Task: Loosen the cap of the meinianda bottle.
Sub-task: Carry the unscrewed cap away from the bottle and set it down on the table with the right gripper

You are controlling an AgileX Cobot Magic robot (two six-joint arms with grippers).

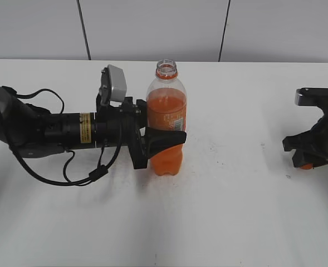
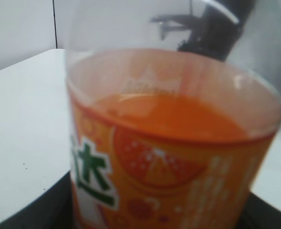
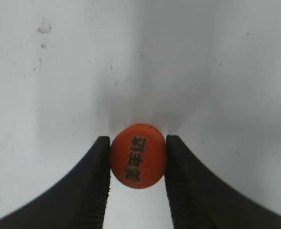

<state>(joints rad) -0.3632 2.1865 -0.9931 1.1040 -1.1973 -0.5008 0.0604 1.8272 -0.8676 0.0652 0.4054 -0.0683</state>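
The bottle (image 1: 166, 119) stands upright on the white table (image 1: 219, 211), a little left of the middle, with orange drink filling it up to the shoulder and clear plastic above that. Its mouth is bare: the neck ring and open thread show at the top, with no cap on it. The left gripper (image 1: 165, 142) reaches in level from the left and is clamped around the bottle's lower half, one black finger wrapping across the front just under the label. In the left wrist view the bottle (image 2: 173, 152) fills nearly the whole frame, showing the surface of the drink, the orange label with a fruit slice and a green-and-white character on it; the gripper's own fingers are only dark edges at the bottom corners there. Well apart to the right, the right gripper (image 1: 308, 161) sits low over the table near the frame edge. In the right wrist view its two black fingers (image 3: 95, 191) are pressed against either side of the cap (image 3: 138, 156), which faces the camera with dark characters printed across its orange top, the table behind it.
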